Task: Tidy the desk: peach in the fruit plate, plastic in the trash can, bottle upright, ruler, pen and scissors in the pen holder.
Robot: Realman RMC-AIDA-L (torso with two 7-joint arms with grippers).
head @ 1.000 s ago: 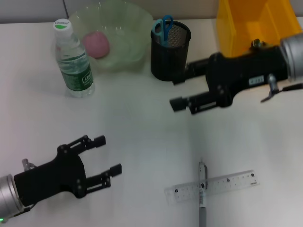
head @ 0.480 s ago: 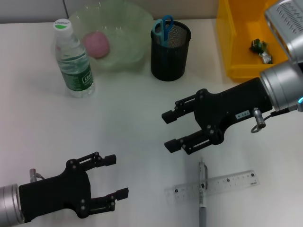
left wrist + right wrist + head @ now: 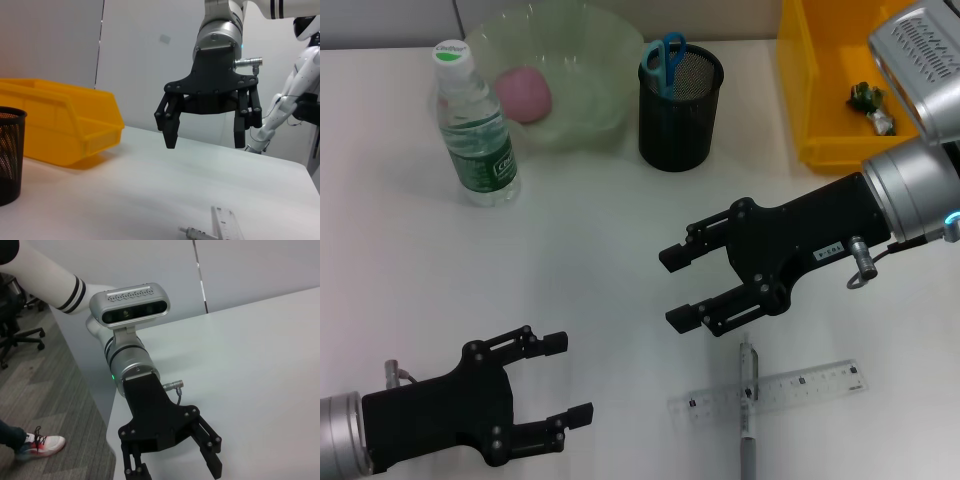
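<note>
hovering agape, right gripper (image 3: pixel 677 288) above pen (image 3: pixel 747 402), bare desk (image 3: pixel 590 230) around.

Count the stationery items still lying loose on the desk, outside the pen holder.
2: a clear plastic ruler and a silver pen lying across it, both just below the open right gripper. The blue-handled scissors already stand in the black mesh pen holder.

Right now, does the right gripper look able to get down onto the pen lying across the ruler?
Probably yes: the right gripper hangs open just above the pen and ruler, with nothing between them.
</note>
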